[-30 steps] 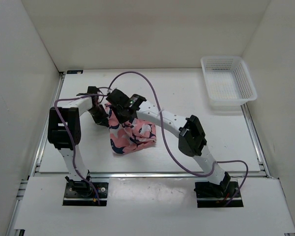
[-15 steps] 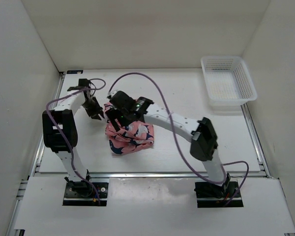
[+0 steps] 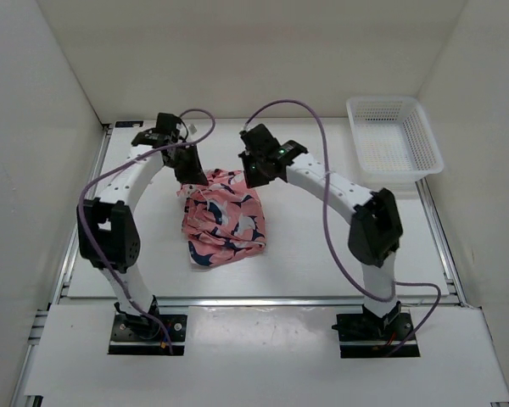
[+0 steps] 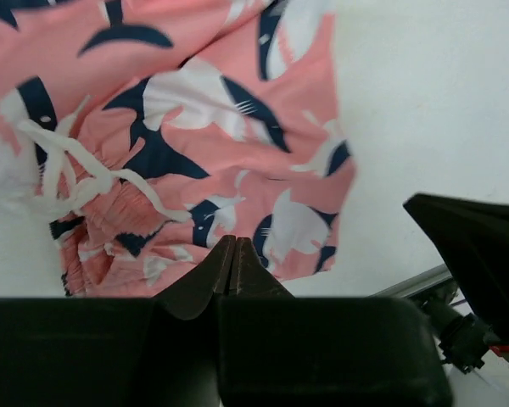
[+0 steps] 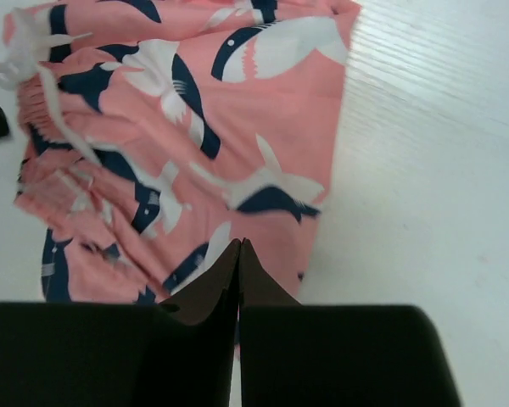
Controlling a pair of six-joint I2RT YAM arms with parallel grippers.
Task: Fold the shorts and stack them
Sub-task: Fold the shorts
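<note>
The shorts (image 3: 225,222), salmon-pink with navy and white sharks, lie loosely bunched in the middle of the table, their far edge drawn out toward the back. My left gripper (image 3: 189,174) sits above the far left of the shorts and my right gripper (image 3: 253,174) above their far right. In the left wrist view the shorts (image 4: 195,127) spread away from the closed tips of the left gripper (image 4: 235,242), and the white drawstring (image 4: 76,170) lies at the left. In the right wrist view the right gripper (image 5: 240,244) is closed at the edge of the shorts (image 5: 195,127).
A white mesh basket (image 3: 394,144) stands at the back right corner. White walls close in the table on three sides. Purple cables loop above both arms. A metal rail (image 3: 254,299) runs along the table's near edge.
Both grippers moved from over the folded bundle to above its far edge. The shorts' far edge is about where it was, and the bundle is about as long as before.
</note>
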